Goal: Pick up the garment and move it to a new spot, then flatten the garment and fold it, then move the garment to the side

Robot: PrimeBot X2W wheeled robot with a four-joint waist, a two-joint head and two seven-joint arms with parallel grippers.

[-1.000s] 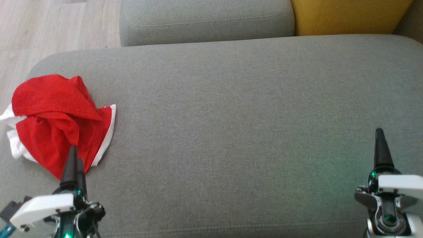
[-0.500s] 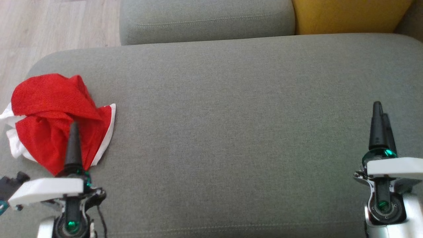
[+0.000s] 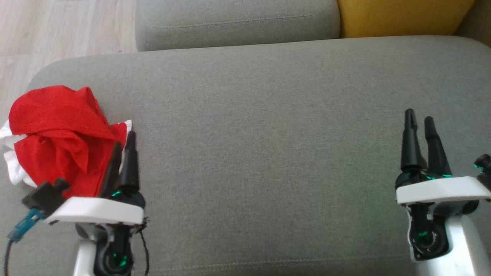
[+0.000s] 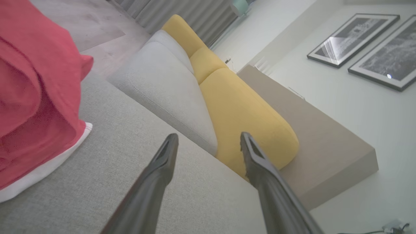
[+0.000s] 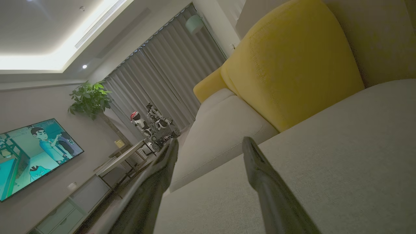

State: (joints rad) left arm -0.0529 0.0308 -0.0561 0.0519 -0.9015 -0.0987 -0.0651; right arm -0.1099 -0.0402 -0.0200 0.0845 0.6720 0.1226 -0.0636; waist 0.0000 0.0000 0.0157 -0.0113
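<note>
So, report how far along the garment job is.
Nothing is done yet: the red and white garment lies crumpled at the left end of the grey sofa seat. In hand: the left jaws stand open beside its white-trimmed edge, holding nothing; the right jaws are open over bare cushion. Remaining: pickup, move, flatten, fold, set aside.

Head view looks steeply down on the grey sofa seat (image 3: 268, 134); both wrist views skim low along it toward the yellow cushion (image 4: 240, 110), which all three share
</note>
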